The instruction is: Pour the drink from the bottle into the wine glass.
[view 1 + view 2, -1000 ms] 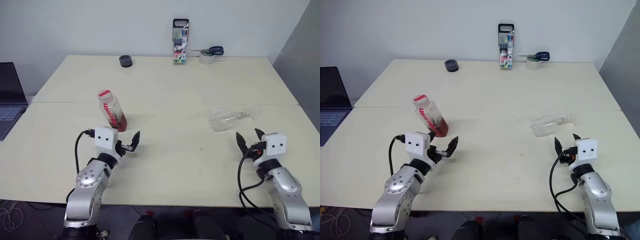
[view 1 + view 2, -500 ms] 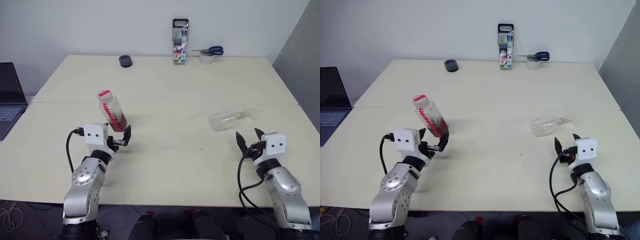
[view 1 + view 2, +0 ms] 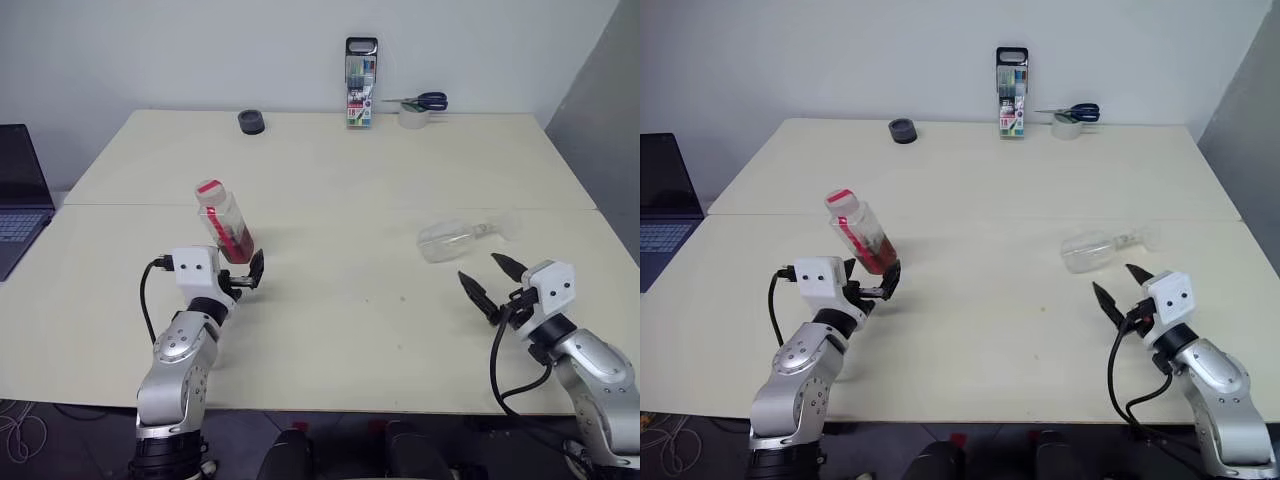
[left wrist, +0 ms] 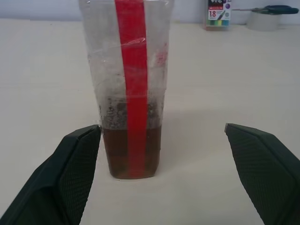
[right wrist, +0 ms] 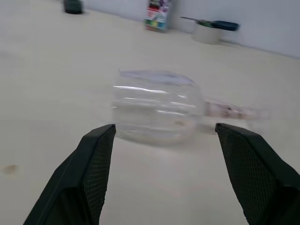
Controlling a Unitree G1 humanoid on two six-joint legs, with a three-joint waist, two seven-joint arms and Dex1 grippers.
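Observation:
The bottle [image 3: 225, 222] stands on the left half of the table, clear plastic with a red label strip [image 4: 136, 84] and a red-and-white cap [image 3: 208, 188]. The reddish-brown drink [image 4: 131, 150] fills its lower part. My left gripper [image 3: 247, 275] is open just short of the bottle, its fingers wide on either side in the left wrist view, touching nothing. The wine glass [image 3: 455, 238] lies on its side on the right half, bowl toward the middle, stem [image 5: 234, 112] pointing away to the right. My right gripper [image 3: 480, 270] is open just in front of the glass, apart from it.
A tall marker pack [image 3: 360, 82] stands at the table's far edge. Beside it is a tape roll [image 3: 412, 116] with scissors on top. A small dark round object [image 3: 251, 122] sits far left of centre. A laptop [image 3: 18, 190] is off the left side.
My left gripper has swung from pointing past the bottle's right side to facing it. My right gripper has turned left toward the glass and lifted a little. Bottle and glass have not moved.

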